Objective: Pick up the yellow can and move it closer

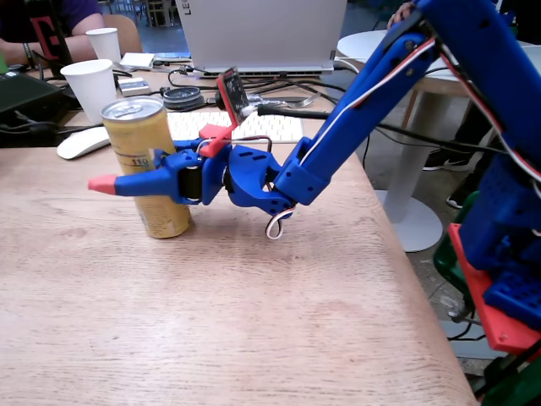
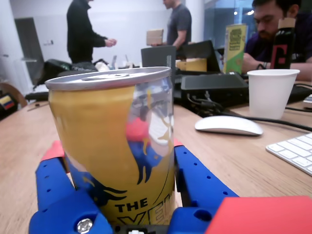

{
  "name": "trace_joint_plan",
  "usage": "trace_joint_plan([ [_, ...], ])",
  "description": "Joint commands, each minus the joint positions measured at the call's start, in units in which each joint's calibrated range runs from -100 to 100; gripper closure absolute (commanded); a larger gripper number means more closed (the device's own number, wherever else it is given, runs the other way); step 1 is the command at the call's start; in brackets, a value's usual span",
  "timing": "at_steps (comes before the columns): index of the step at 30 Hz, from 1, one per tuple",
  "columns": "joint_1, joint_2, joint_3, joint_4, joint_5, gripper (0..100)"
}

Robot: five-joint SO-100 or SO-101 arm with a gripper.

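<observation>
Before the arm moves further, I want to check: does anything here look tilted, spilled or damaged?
Nothing stands out. The yellow can stands upright on the table, undented, and the gripper has a finger on each side.

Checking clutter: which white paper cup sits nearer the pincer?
The front cup, just behind the yellow can and beside the mouse; the other cup stands farther back.

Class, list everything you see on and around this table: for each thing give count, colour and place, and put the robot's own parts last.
yellow can: one, yellow-gold, upright on the wooden table, between the fingers.
paper cups: two, white, behind the can.
mouse: one, white, left of the can in the fixed view.
keyboard: one, white, behind the arm.
laptop: one, silver, far edge.
arm: one, blue.
hand: one, blue with red tips, shut on the can.
</observation>
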Motion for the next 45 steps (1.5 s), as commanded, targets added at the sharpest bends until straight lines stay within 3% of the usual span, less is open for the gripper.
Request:
trace_joint_plan([
  [1, -0.43, -0.93, -2.67, -0.55, 0.15, 66],
  [7, -0.43, -0.84, -2.67, -0.55, 0.15, 78],
  [16, -0.43, -0.84, -2.67, -0.55, 0.15, 79],
  [20, -0.43, -0.84, -2.67, -0.63, 0.15, 88],
  [30, -0.76, -5.82, -1.35, 0.35, 0.1, 89],
  [34, -5.16, -11.9, 3.47, 0.44, 0.1, 89],
  [41, -7.7, -43.29, 24.89, 13.65, 0.1, 89],
  [45, -7.7, -58.9, 26.69, 31.96, 0.1, 89],
])
